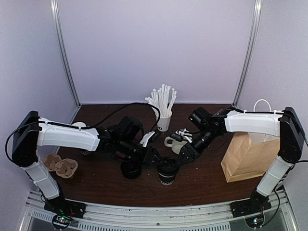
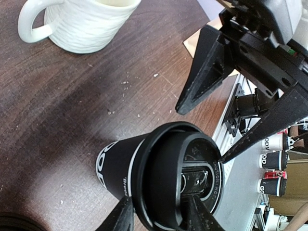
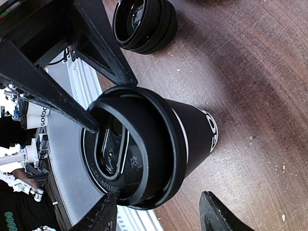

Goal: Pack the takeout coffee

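Black coffee cup [image 2: 119,166] (white lettering), cream ribbed mug [image 2: 82,24], brown bag [image 1: 248,154].

- Cup [image 1: 167,174]: a black band with white lettering and a thin white strip under the lid. It stands upright on the worktop [image 1: 96,185], near the front middle.
- Lid [image 3: 137,144]: black plastic with a raised ring and a sip slot. It looks tilted on the cup, not seated flat.
- Stack of black lids: just left of the cup and apart from it, dark from above, with a black ringed top.
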`<action>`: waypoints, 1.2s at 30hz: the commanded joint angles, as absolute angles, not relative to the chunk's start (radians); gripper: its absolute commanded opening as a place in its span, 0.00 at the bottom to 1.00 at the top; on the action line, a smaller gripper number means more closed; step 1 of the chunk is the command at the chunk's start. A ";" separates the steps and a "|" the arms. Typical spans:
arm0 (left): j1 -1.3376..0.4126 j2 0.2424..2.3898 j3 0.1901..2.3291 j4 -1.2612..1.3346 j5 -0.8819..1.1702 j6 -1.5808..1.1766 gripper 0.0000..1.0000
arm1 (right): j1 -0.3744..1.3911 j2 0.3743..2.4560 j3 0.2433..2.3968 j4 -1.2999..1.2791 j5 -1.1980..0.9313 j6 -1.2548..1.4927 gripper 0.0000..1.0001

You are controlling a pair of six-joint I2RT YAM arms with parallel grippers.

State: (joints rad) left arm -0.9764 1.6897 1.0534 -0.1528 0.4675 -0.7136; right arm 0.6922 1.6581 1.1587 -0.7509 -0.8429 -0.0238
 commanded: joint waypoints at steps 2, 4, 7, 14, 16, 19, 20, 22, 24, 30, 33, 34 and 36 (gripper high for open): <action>-0.993 1.793 0.934 -0.334 0.306 -0.709 0.38 | 0.686 1.725 1.162 -0.757 -0.627 -0.064 0.60; -0.993 1.792 0.936 -0.341 0.293 -0.705 0.38 | 0.686 1.739 1.174 -0.766 -0.626 -0.065 0.60; -0.994 1.790 0.939 -0.366 0.272 -0.696 0.38 | 0.685 1.750 1.195 -0.781 -0.616 -0.066 0.61; -1.017 1.655 1.011 -0.364 0.237 -0.617 0.49 | 0.683 1.674 1.255 -0.813 -0.774 -0.108 0.67; -1.018 1.654 1.076 -0.375 0.258 -0.626 0.51 | 0.682 1.662 1.251 -0.808 -0.813 -0.101 0.68; -1.032 1.663 1.152 -0.370 0.277 -0.629 0.53 | 0.675 1.656 1.250 -0.812 -0.853 -0.097 0.70; -1.035 1.664 1.167 -0.370 0.273 -0.628 0.54 | 0.673 1.653 1.250 -0.812 -0.859 -0.096 0.71; -1.040 1.663 1.182 -0.377 0.266 -0.630 0.56 | 0.667 1.645 1.251 -0.814 -0.864 -0.094 0.73; -1.040 1.653 1.184 -0.387 0.246 -0.631 0.57 | 0.663 1.635 1.253 -0.818 -0.871 -0.094 0.77; -1.040 1.653 1.181 -0.377 0.214 -0.617 0.59 | 0.668 1.564 1.172 -0.761 -0.879 -0.078 0.94; -1.038 1.671 1.178 -0.333 0.216 -0.620 0.58 | 0.695 1.498 1.112 -0.710 -0.783 -0.060 0.99; -1.038 1.679 1.178 -0.317 0.217 -0.625 0.58 | 0.704 1.482 1.100 -0.699 -0.746 -0.062 0.99; -1.038 1.693 1.181 -0.291 0.221 -0.638 0.58 | 0.721 1.474 1.097 -0.695 -0.707 -0.066 1.00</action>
State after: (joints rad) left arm -1.0378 1.6566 1.1587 -0.3599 0.2386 -0.6376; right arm 0.6884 1.5219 1.1236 -0.7559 -0.8185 -0.0711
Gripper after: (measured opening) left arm 0.581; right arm 0.994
